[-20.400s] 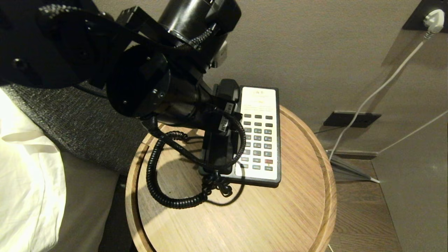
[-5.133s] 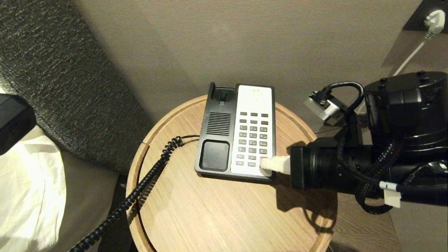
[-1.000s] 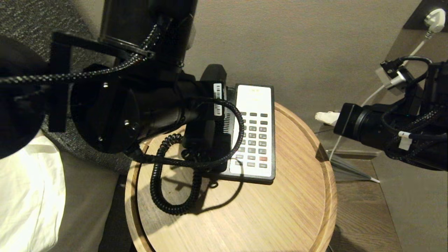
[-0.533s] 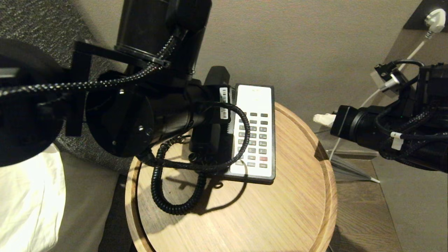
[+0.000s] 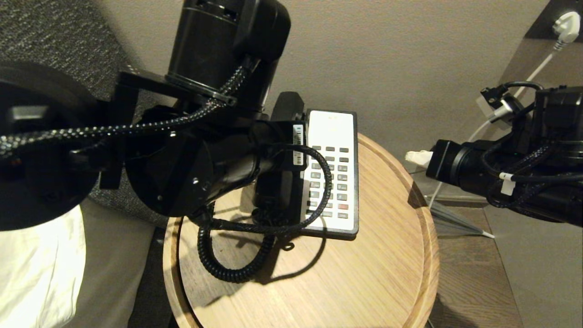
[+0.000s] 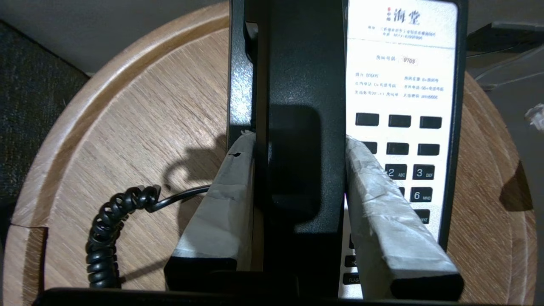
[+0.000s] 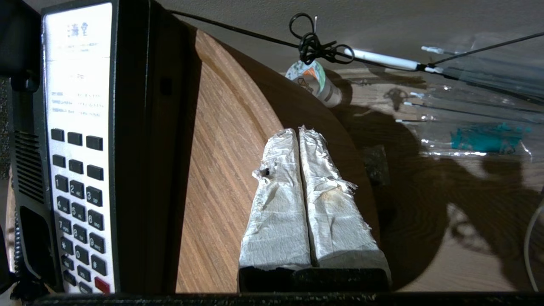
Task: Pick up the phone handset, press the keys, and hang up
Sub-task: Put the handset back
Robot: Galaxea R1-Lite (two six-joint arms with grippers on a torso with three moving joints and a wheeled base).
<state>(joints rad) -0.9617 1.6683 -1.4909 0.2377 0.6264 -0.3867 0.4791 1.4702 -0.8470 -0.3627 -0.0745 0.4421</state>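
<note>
The black phone handset (image 6: 301, 63) lies lengthwise over the black cradle side of the black-and-cream phone base (image 6: 403, 85). My left gripper (image 6: 298, 140) is shut on its middle, one taped finger on each flank. I cannot tell whether the handset rests in the cradle. In the head view my left arm hides most of it; only the handset's two ends show beside the base (image 5: 332, 132). The keys (image 5: 330, 182) are uncovered. The coiled cord (image 5: 227, 269) loops on the round wooden table (image 5: 364, 282). My right gripper (image 5: 412, 157) hovers shut and empty off the table's right edge, its taped fingertips (image 7: 282, 140) pressed together.
A bed with white sheets (image 5: 36, 273) and a grey headboard stand at the left. On the right, a white plug (image 5: 565, 23) sits in a wall socket with a cable running down. A small bottle (image 7: 316, 83) and plastic bags lie on the floor behind the table.
My left arm has carried the handset rightward, closer over the base, and the cord loop has shifted with it. The right arm has drifted slightly left and stays shut.
</note>
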